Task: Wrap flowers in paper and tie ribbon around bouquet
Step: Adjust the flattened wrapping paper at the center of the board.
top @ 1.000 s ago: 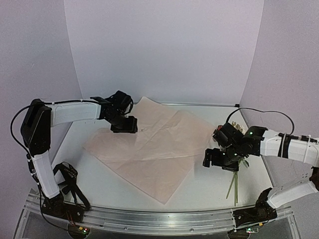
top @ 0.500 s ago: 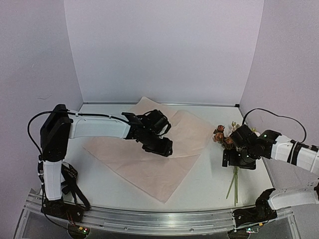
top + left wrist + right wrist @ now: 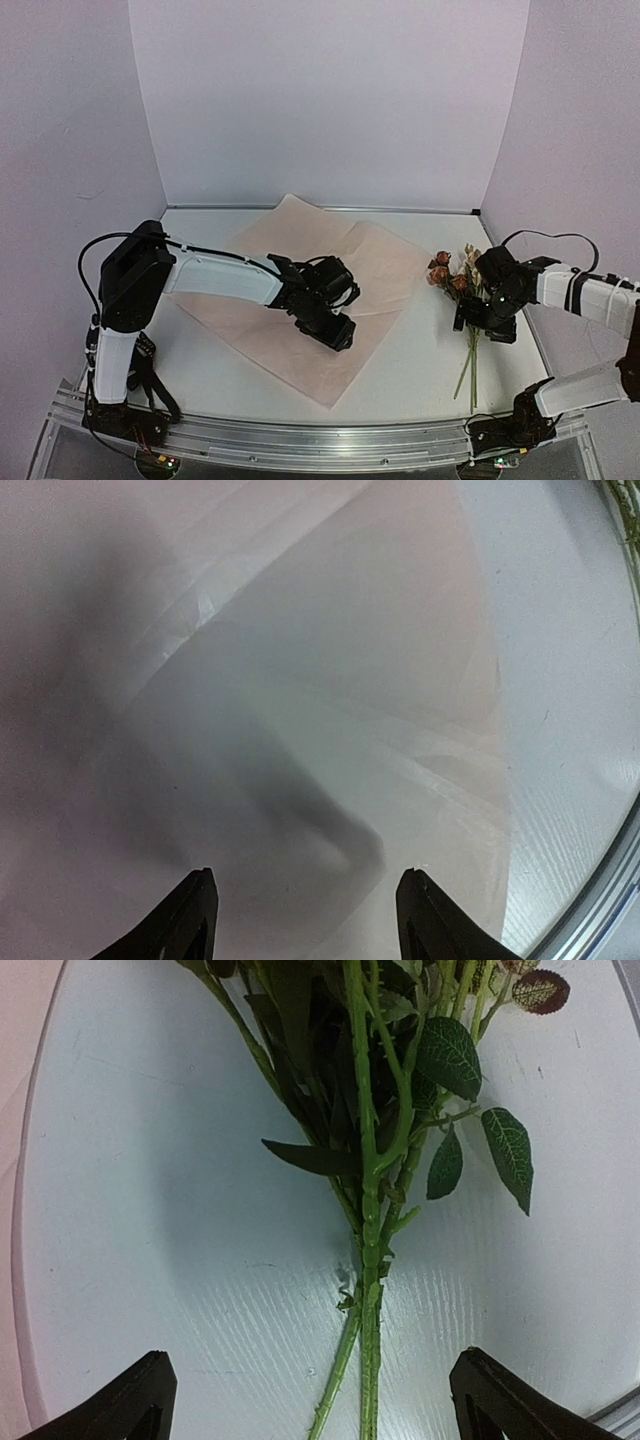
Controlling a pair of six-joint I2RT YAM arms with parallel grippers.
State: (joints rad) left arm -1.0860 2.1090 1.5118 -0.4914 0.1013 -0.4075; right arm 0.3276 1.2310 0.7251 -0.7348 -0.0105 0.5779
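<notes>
The pale pink paper (image 3: 300, 290) lies spread flat on the white table. My left gripper (image 3: 335, 330) hovers low over its near right part, open, with only paper (image 3: 300, 680) showing between the fingers of the left gripper (image 3: 307, 875). The flowers (image 3: 450, 272) lie on the table at the right, rose heads away from me, thin green stems (image 3: 468, 375) trailing toward the front. My right gripper (image 3: 485, 322) hangs over the stems, open wide. In the right wrist view the stems (image 3: 368, 1260) run between the spread jaws of the right gripper (image 3: 312, 1360), untouched. The ribbon is out of view.
Lilac walls close in the table at the back and on both sides. An aluminium rail (image 3: 320, 440) runs along the front edge. Black cables (image 3: 140, 365) hang by the left arm's base. The paper's right edge (image 3: 490, 680) borders bare white table (image 3: 570, 680).
My left arm has swept from the paper's far left corner to its near middle. My right gripper has shifted right, from the paper's edge to above the flower stems.
</notes>
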